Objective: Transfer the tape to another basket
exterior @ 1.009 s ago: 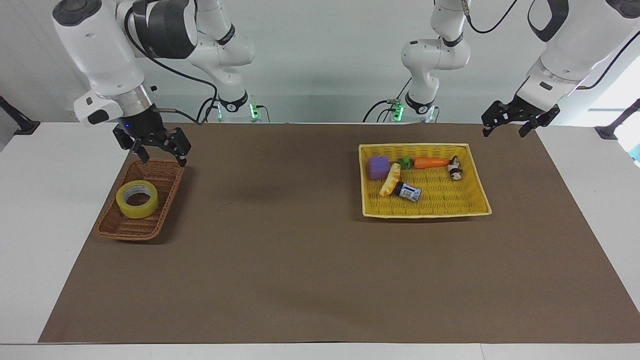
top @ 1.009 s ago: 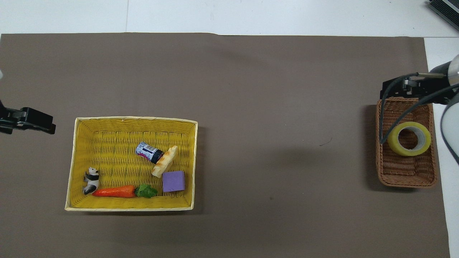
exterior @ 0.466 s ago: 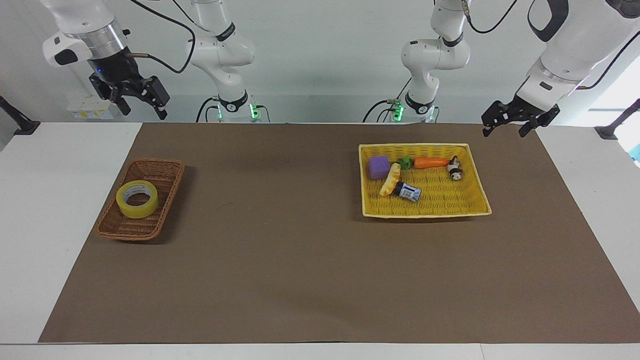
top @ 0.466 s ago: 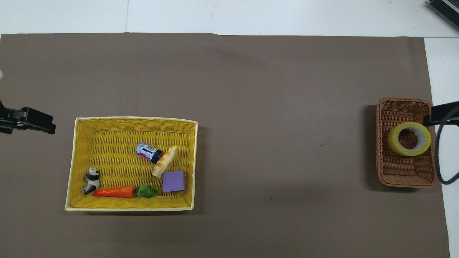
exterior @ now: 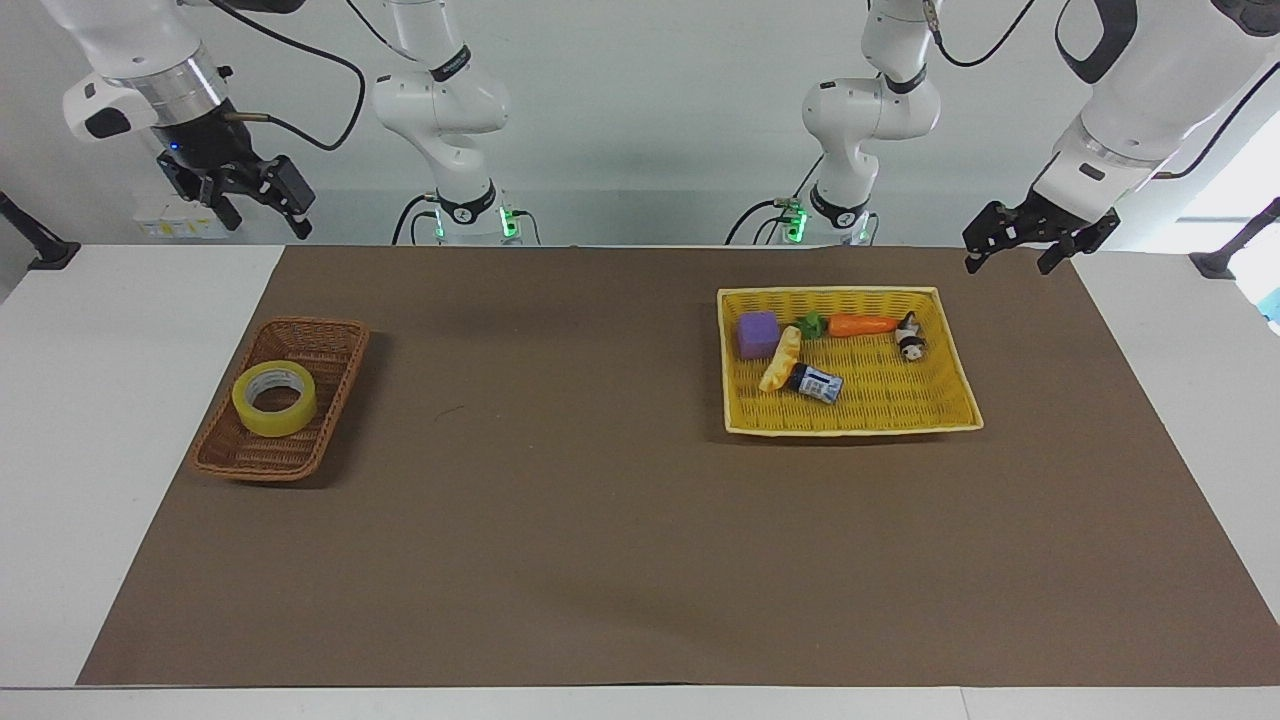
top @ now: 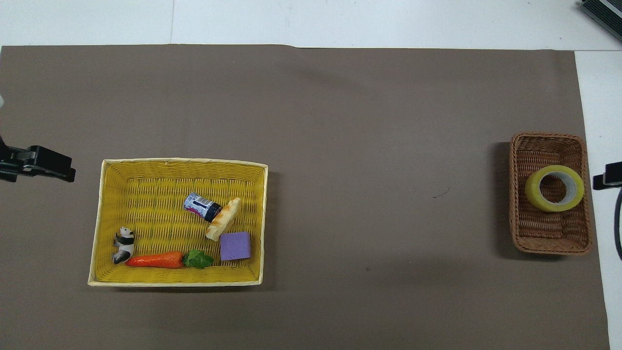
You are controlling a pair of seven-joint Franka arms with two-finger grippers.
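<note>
The facing view shows you both grippers whole, open and empty: right [exterior: 258, 205], left [exterior: 1015, 250]. Overhead, only their tips show; tape [top: 554, 187] lies in the basket [top: 549, 233].

The right arm comes in from its base, bends high, and carries its wrist down to the right gripper [exterior: 258, 208], which hangs raised in the air near the robots' own edge at the right arm's end. Its fingers point downward and slightly inward, spread apart with nothing between them. In the overhead view only a dark tip of it shows at the frame's edge [top: 607, 176].

The left arm slopes down from above at the left arm's end, wrist angled inward. The left gripper [exterior: 1012, 250] hangs raised there, its fingers parted and empty; its dark tip [top: 36, 164] also shows in the overhead view.
</note>
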